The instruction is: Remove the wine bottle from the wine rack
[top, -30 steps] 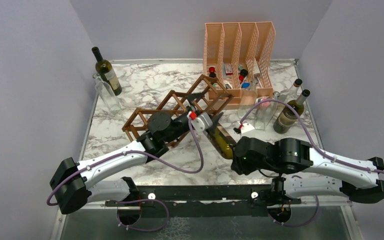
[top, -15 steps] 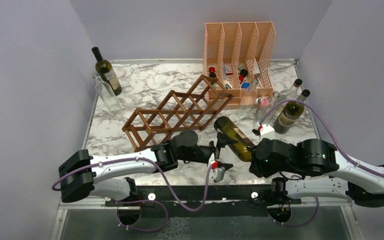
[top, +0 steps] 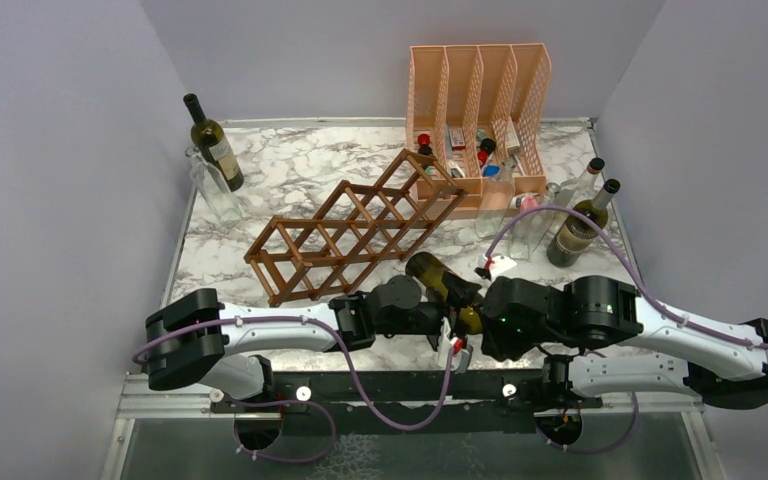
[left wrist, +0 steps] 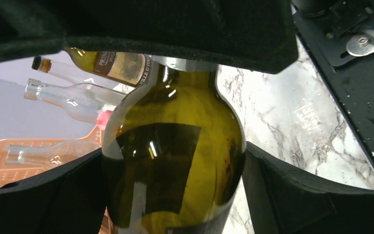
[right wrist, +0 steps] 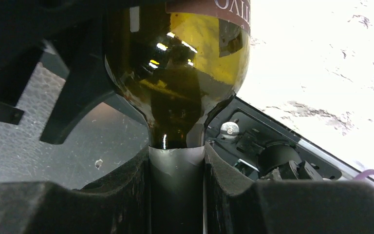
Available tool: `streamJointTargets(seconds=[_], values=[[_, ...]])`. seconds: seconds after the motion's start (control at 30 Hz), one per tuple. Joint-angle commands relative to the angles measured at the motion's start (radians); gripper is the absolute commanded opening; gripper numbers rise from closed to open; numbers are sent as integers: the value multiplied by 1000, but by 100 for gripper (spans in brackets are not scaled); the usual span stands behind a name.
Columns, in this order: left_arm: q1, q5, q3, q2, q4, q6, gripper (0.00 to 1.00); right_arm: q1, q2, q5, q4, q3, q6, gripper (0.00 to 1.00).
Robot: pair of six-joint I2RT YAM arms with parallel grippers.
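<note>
The wine bottle (top: 438, 277), dark olive glass, lies tilted above the table in front of the brown lattice wine rack (top: 350, 235) and outside its cells. My right gripper (top: 478, 322) is shut on its neck; in the right wrist view the neck (right wrist: 177, 161) sits tight between the pads of the gripper (right wrist: 177, 190). My left gripper (top: 457, 312) spans the bottle's body (left wrist: 175, 146) near the shoulder. Its fingers (left wrist: 292, 195) stand wide and flank the glass, not yet gripping it.
A peach mesh file organiser (top: 478, 110) with small bottles stands at the back. One dark wine bottle (top: 212, 140) and a clear one (top: 210, 190) stand at the back left. More bottles (top: 580, 225) stand at the right edge. A black rail (top: 400, 385) runs along the near edge.
The right arm drew the bottle away from the rack toward the near edge. The left arm left the rack, swung to the front and brought its open fingers around the bottle's body.
</note>
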Motion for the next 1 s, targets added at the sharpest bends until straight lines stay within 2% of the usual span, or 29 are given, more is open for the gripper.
streamJointTargets(seconds=[0.0, 0.03, 0.17, 0.2, 0.3, 0.37, 0.53, 0.6, 0.77, 0.97], values=[[-11, -74, 1, 7, 29, -4, 91, 3, -2, 8, 140, 25, -32, 1], [-13, -80, 1, 5, 30, -5, 87, 3, 2, 10, 134, 28, -31, 1], [-16, -110, 5, 2, 42, -17, 60, 3, 1, 11, 132, 42, -35, 1], [-17, -120, 8, 3, 45, -23, 54, 3, -3, 17, 132, 46, -35, 4], [-20, -154, 18, 9, 51, -45, 39, 3, -7, 55, 112, 67, -18, 34], [-20, -178, 32, 15, 57, -78, 31, 3, -7, 89, 88, 78, 0, 50], [-20, -232, 54, 32, 90, -168, 12, 3, 16, 185, 30, 107, 44, 80], [-19, -248, 55, 37, 108, -200, 9, 3, 29, 225, 9, 123, 62, 87], [-10, -264, 64, 40, 142, -284, 4, 3, 52, 344, -29, 164, 111, 90], [27, -253, 100, 46, 146, -437, 1, 3, 25, 408, 39, 149, 72, 85]])
